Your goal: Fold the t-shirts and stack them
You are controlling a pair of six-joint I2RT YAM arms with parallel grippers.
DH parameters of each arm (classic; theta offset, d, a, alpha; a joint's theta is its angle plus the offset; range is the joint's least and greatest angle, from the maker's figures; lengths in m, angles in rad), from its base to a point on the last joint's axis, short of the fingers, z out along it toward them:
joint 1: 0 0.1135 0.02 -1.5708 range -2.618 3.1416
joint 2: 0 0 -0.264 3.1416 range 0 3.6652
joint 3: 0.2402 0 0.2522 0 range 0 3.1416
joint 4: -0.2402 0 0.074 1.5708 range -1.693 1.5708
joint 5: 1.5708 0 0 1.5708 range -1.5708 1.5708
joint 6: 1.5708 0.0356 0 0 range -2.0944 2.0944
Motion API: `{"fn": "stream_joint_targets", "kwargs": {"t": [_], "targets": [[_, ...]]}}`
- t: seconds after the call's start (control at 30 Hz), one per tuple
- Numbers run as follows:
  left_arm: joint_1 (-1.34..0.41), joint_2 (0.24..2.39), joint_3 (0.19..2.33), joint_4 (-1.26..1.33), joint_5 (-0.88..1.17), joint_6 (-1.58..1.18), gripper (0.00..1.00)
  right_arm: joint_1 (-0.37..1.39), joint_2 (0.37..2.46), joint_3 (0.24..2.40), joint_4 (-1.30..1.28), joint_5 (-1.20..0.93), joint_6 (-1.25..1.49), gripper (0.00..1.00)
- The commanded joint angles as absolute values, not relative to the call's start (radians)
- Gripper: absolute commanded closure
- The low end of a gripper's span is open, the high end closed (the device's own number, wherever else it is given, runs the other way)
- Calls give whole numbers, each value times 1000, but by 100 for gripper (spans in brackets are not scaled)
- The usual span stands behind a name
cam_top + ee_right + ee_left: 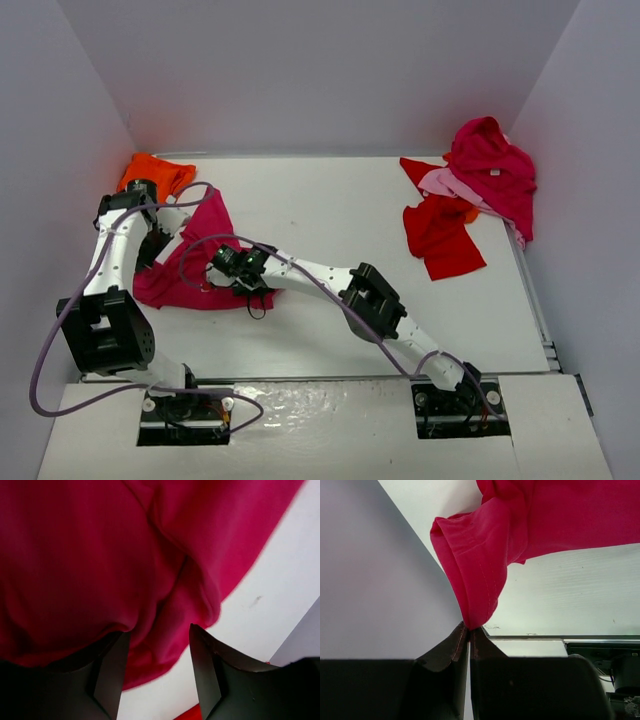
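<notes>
A magenta t-shirt (pixel 195 265) lies crumpled at the table's left. My left gripper (pixel 152 248) is shut on a fold of this shirt (pixel 485 555), pinched at the fingertips (pixel 469 628) and lifted off the table. My right gripper (pixel 228 268) is at the shirt's right edge. Its jaws (pixel 159 629) stand apart around a bunched fold of the magenta cloth (pixel 100 555), open. An orange t-shirt (pixel 160 172) lies at the back left corner. At the back right, another magenta t-shirt (pixel 495 165), a light pink one (pixel 450 183) and a bright red one (pixel 440 235) form a loose pile.
White walls (pixel 70 150) enclose the table on the left, back and right. A purple cable (pixel 45 350) loops from the left arm. The table's near edge (pixel 320 378) runs in front of both arm bases. A metal rail (pixel 600 640) lines the table edge.
</notes>
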State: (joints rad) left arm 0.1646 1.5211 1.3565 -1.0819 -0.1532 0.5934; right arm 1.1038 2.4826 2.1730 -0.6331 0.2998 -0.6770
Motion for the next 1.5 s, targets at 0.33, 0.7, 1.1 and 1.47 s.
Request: {"fn": "stream_joint_targets", "kwargs": {"t": [0.33, 0.7, 1.1, 1.47], "targets": [[164, 1423, 1302, -1042, -186, 622, 100, 1018, 2452, 1972, -545, 340, -658, 100], [156, 1458, 1354, -1064, -135, 602, 100, 853, 1984, 1484, -895, 64, -632, 100], [137, 1469, 1354, -1085, -150, 604, 100, 875, 1766, 1780, -962, 194, -677, 44], [106, 1433, 1299, -1091, -136, 580, 100, 872, 2273, 2231, -852, -164, -642, 63]]}}
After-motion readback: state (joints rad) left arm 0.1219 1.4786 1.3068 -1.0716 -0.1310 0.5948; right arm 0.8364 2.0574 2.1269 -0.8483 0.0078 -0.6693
